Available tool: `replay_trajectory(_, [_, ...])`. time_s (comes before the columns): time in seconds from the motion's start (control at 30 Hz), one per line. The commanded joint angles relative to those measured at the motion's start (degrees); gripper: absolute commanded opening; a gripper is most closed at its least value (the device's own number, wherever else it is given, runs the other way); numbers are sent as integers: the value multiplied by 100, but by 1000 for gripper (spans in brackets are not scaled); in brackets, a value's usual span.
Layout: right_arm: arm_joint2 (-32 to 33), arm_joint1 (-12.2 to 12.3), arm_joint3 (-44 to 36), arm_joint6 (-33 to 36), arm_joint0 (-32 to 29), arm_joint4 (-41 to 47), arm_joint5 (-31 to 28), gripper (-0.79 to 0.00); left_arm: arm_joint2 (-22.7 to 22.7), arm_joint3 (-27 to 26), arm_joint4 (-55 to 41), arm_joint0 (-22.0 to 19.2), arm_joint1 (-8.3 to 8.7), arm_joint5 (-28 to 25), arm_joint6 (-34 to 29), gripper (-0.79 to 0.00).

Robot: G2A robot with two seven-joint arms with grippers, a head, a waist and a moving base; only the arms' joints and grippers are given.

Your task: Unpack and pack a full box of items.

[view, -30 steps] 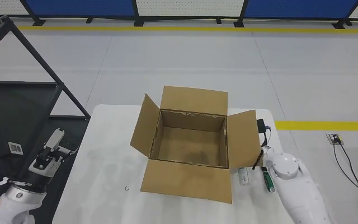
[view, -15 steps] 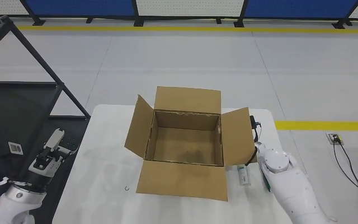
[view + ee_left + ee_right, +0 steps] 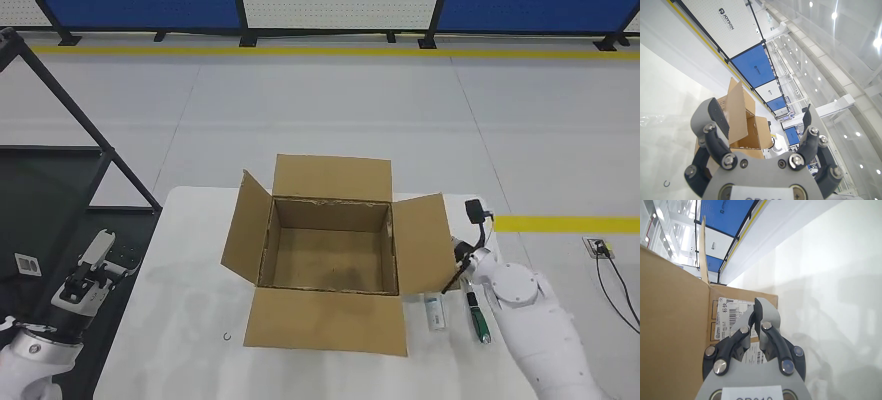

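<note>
The cardboard box (image 3: 330, 265) sits in the centre of the top view on the white table (image 3: 190, 300). All four flaps are folded outward and its inner floor shows bare cardboard, so the unpacking half of the task looks finished. Three items are right of the box: a small white tube (image 3: 434, 313) just beside the right flap's lower corner, a green-handled stick (image 3: 477, 320) a little further right, and a black plug-like piece (image 3: 473, 212) with a cable near the table's right edge, higher in the frame. Whether these are all of the box's contents cannot be told. A tiny dark ring (image 3: 229, 336) lies on the table at lower left of the box. The right gripper (image 3: 457, 272) is beside the right flap. In its wrist view the right gripper (image 3: 755, 310) has its fingers pressed together on the black piece's thin cable, close to the labelled side of the box (image 3: 677, 313). The left gripper (image 3: 90, 262) sits at the far lower left, off the table edge. In its wrist view the left gripper (image 3: 761, 111) is spread wide and empty. The packing half appears not yet begun, as every item is still outside the box.
</note>
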Motion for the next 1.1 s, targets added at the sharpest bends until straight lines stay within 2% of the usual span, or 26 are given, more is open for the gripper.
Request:
replay_trajectory(0.0, [392,144,-672,-44,-432,-307,70,-785,0,0,0,0,0,0,0,0])
replay_trajectory(0.13, [1216,362,-2404,-11,-1588,-636,421,-785,0,0,0,0,0,0,0,0])
replay_trajectory(0.3, [1956,490,-4227,103,-2851,-1044,943,-785,0,0,0,0,0,0,0,0])
replay_trajectory(0.33, [2056,507,-4483,162,-3055,-1136,994,-736,0,0,0,0,0,0,0,0])
replay_trajectory(0.37, [2160,523,-4708,185,-3238,-1253,1042,-613,0,0,0,0,0,0,0,0])
replay_trajectory(0.4, [2248,537,-4899,200,-3413,-1395,1074,-551,0,0,0,0,0,0,0,0])
replay_trajectory(0.47, [2396,558,-5194,227,-3726,-1621,1116,-468,0,0,0,0,0,0,0,0])
replay_trajectory(0.57, [2607,581,-5441,232,-4136,-1804,1052,-397,0,0,0,0,0,0,0,0])
replay_trajectory(0.63, [2696,593,-5529,264,-4380,-1879,938,-108,0,0,0,0,0,0,0,0])
replay_trajectory(0.67, [2717,601,-5554,312,-4490,-1935,830,-9,0,0,0,0,0,0,0,0])
replay_trajectory(0.8, [2637,642,-5627,657,-4726,-2368,585,0,0,0,0,0,0,0,0,0])
replay_trajectory(1.07, [2626,645,-5634,674,-4727,-2402,588,0,0,0,0,0,0,0,0,0])
